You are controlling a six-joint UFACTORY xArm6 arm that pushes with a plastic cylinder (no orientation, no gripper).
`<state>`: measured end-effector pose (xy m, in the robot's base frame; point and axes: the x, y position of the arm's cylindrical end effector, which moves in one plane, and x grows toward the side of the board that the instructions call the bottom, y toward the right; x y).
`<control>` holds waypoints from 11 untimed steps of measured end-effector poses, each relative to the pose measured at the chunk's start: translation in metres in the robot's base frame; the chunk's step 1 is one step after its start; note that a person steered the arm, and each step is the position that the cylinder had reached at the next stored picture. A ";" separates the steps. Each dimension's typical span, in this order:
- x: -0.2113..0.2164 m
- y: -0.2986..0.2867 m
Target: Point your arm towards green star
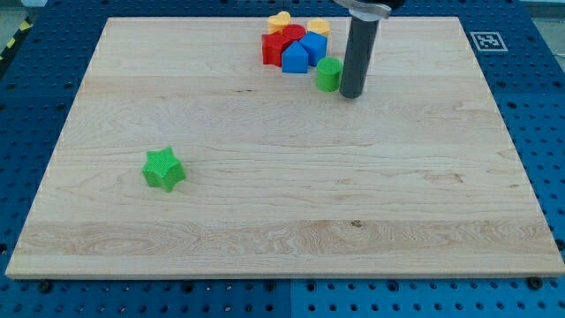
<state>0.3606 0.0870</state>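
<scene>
Green star (163, 170): one, ridged bright green, alone at the view's left-centre of the table (265, 221); no long axis, one point aims toward the view's top.
Cluster, view's top: two red blocks (279, 44), two blue blocks (300, 51), two yellow blocks (281, 20), touching.
Green cylinder (329, 74): one, upright, just right of the cluster.
My tip (351, 94): just beside the cylinder's right, well apart from the star.
Fingers: none, only a rod.
</scene>
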 end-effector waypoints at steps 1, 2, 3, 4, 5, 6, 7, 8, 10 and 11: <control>-0.023 -0.008; -0.039 -0.014; -0.040 -0.014; -0.021 -0.011; 0.012 -0.028; 0.013 -0.118; 0.015 -0.229; 0.020 -0.289; 0.133 -0.294; 0.174 -0.293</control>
